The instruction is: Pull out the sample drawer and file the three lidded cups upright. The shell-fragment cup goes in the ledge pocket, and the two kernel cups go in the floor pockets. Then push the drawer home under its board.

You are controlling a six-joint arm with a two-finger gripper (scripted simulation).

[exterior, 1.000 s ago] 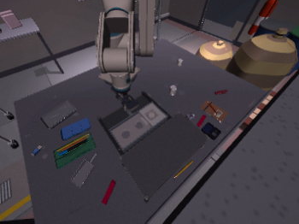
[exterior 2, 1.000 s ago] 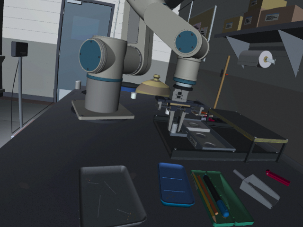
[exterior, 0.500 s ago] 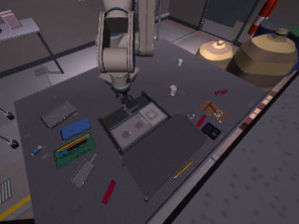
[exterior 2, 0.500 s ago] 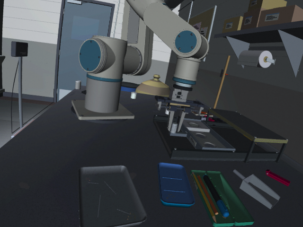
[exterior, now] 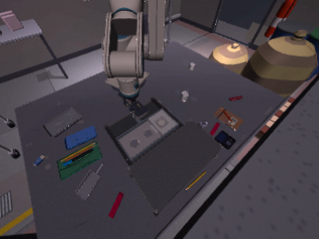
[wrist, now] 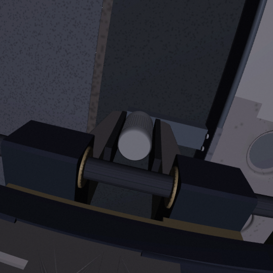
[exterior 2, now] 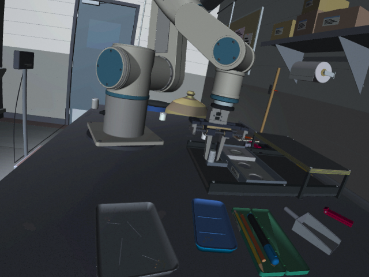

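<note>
My gripper (exterior 2: 213, 157) stands at the near end of the pulled-out sample drawer (exterior 2: 238, 167), pointing down. The drawer's grey cylindrical handle knob (wrist: 135, 136) is held between the closed fingers. The drawer tray shows a raised ledge pocket (exterior: 160, 120) and two round floor pockets (exterior: 140, 137), all empty, with the board (exterior: 175, 159) over the rails behind. Two small white lidded cups (exterior: 184, 96) (exterior: 192, 66) stand upright on the table beyond the drawer. A third cup (exterior 2: 95, 103) stands at the table's far edge behind the arm base.
Behind the work stand the arm's base (exterior 2: 125, 119) and a tan domed vessel (exterior 2: 186, 105). In front lie a grey tray (exterior 2: 131, 238), a blue case (exterior 2: 213, 225), a green pencil case (exterior 2: 268, 240), a metal scoop (exterior 2: 313, 229) and a red bar (exterior 2: 338, 217).
</note>
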